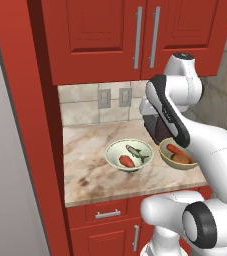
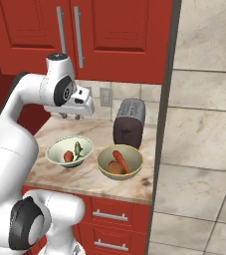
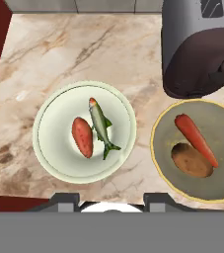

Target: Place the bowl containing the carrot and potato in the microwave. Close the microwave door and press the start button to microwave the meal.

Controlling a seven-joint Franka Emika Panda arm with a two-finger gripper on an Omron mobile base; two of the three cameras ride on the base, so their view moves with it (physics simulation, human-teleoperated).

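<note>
The gripper (image 3: 112,202) hangs above the counter (image 3: 84,54) with its jaws about half open and nothing between them; in the hand view its two dark tips frame bare marble just below the pale bowl's near rim.

The olive-yellow bowl (image 3: 198,148) sits to the right of the jaws and slightly ahead of them, well apart from both tips. The carrot (image 3: 196,138) lies slantwise inside it, and the potato (image 3: 191,160) rests against the carrot on the side nearer the jaws. Directly ahead of the jaws stands the pale greenish-white bowl (image 3: 49,143), holding a small fish (image 3: 100,126) and a reddish sweet potato (image 3: 82,137). The dark toaster (image 3: 200,54) stands ahead and to the right, its base overlapping the yellow bowl's far rim in this view.

The yellow bowl looks rigid and likely smooth, so a pinch on its thin rim seems the only hold; the near rim, clear of the toaster, looks the safer spot. With two loose vegetables inside, it will probably feel bottom-heavy and tip if lifted unevenly, letting the carrot or potato roll.

Count: two bowls, one carrot, one potato, one fish, one sweet potato, one toaster.
</note>
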